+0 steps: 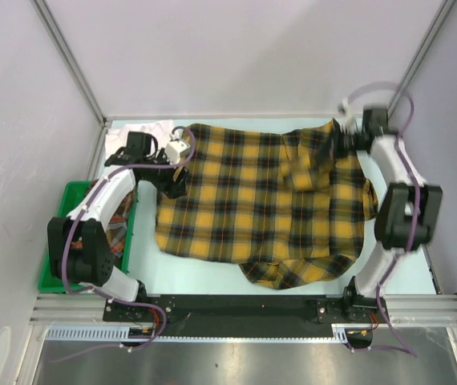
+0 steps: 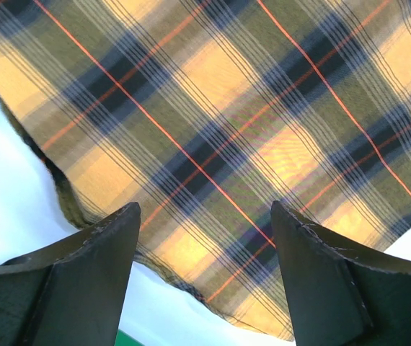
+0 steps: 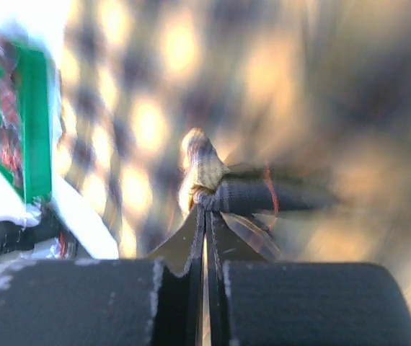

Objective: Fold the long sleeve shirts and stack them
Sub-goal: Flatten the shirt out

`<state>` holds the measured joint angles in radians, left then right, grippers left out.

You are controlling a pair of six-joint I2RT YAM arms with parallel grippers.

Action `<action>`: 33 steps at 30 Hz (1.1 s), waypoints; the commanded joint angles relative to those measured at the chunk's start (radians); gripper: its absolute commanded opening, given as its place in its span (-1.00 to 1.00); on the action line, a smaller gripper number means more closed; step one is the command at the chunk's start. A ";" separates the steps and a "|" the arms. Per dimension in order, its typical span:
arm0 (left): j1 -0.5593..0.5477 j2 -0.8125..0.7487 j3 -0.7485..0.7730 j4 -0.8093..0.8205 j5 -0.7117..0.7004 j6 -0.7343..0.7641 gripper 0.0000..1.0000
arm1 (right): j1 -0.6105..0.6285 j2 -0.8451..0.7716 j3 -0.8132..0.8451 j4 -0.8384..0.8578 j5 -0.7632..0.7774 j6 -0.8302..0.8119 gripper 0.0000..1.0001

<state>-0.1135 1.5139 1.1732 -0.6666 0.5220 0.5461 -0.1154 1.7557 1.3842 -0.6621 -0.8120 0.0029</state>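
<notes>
A yellow-and-black plaid long sleeve shirt (image 1: 260, 200) lies spread across the table, its near hem rumpled. My right gripper (image 1: 341, 143) is at the shirt's far right corner. In the right wrist view it (image 3: 205, 209) is shut on a bunched fold of the plaid cloth (image 3: 223, 191). My left gripper (image 1: 171, 183) hovers over the shirt's far left edge. Its fingers (image 2: 97, 252) stand wide open above the plaid cloth (image 2: 220, 108), with nothing between them. A crumpled white cloth (image 1: 152, 128) lies at the far left corner.
A green plastic bin (image 1: 68, 200) stands at the table's left edge beside the left arm, with reddish cloth (image 1: 120, 234) showing inside. The bin (image 3: 25, 122) also shows blurred in the right wrist view. Frame posts rise at both far corners.
</notes>
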 commanded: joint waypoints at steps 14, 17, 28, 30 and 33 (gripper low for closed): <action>0.017 -0.083 -0.030 0.090 0.102 -0.039 0.63 | 0.022 0.120 0.340 0.603 0.102 -0.042 0.99; -0.006 -0.098 -0.087 0.076 0.134 0.046 0.58 | -0.024 0.038 0.273 0.314 0.071 -0.249 0.76; -0.414 -0.179 -0.328 0.033 0.142 0.353 0.13 | -0.015 -0.247 -0.081 -0.453 0.166 -0.934 0.05; -0.506 -0.213 -0.363 0.035 0.147 0.390 0.12 | -0.015 -0.289 -0.181 -0.449 0.200 -0.960 0.06; -0.677 -0.256 -0.421 0.113 0.141 0.374 0.21 | 0.000 -0.317 -0.240 -0.423 0.209 -0.926 0.02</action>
<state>-0.6228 1.3380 0.8062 -0.6308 0.6338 0.8497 -0.1215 1.5066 1.2030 -0.9783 -0.6441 -0.8223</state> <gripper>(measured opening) 0.586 0.526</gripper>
